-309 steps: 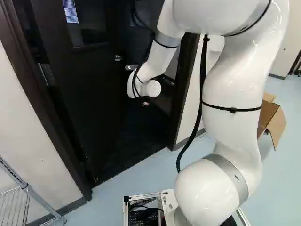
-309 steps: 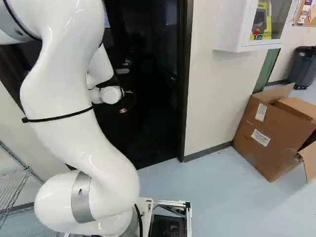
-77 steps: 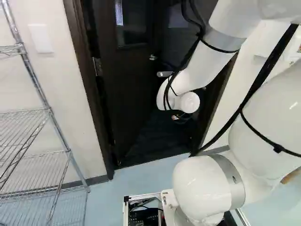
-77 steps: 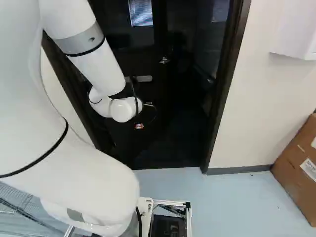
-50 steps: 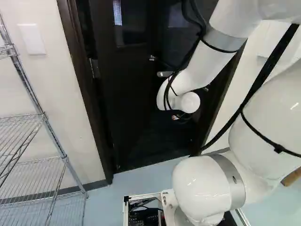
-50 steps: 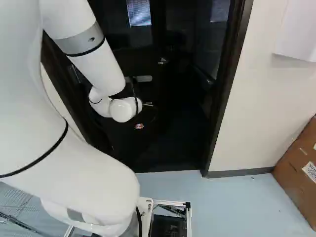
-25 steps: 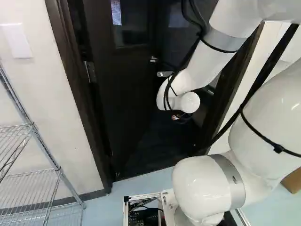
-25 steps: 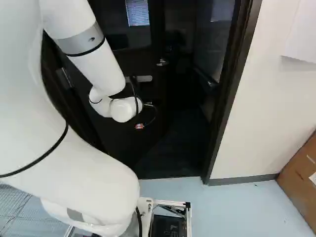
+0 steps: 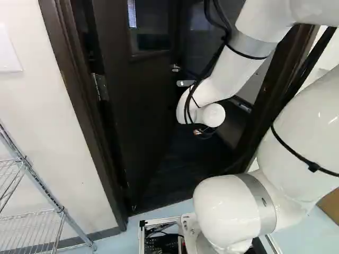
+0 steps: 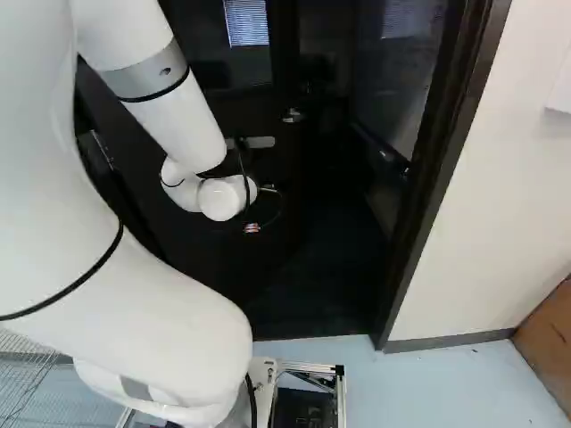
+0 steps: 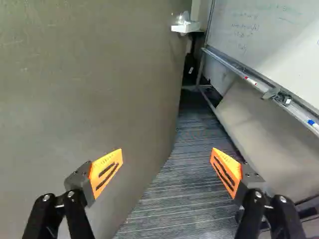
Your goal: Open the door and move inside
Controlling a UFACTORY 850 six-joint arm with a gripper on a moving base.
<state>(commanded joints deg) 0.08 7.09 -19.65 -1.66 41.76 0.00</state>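
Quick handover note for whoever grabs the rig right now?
Gripper: open, nothing between the fingers; arm reaches into the doorway.
Door: ajar, swung inward. Its handle is ahead of the gripper, not gripped. Whiteboard on the opposite side of the passage.
Done: door opened partway.
Left: base sits on the pale floor outside; drive it in, probably widening the gap first, clear of the door frame.
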